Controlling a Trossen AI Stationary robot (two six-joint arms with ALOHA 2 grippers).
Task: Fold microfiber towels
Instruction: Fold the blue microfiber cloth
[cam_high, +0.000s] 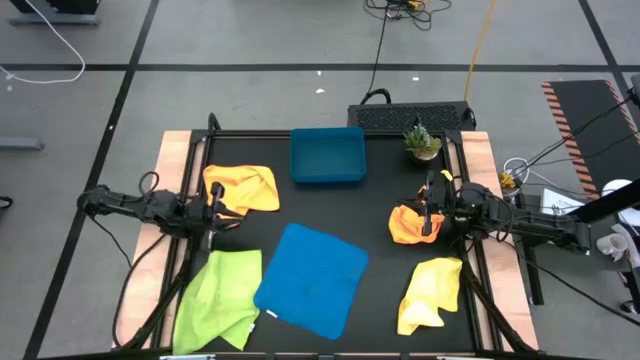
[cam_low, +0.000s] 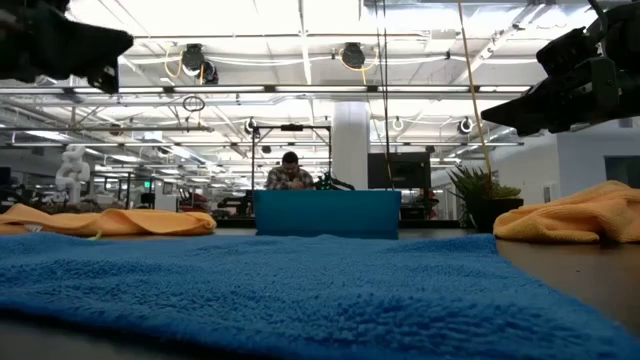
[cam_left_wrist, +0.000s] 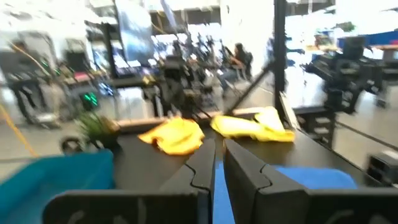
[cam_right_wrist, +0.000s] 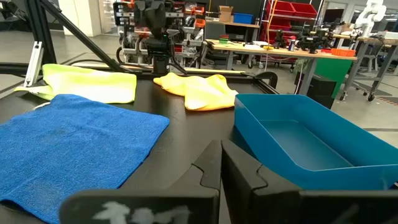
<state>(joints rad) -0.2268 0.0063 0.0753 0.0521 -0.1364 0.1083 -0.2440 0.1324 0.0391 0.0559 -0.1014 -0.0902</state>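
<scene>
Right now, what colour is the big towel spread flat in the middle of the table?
Blue towel; the high view shows it best.
</scene>
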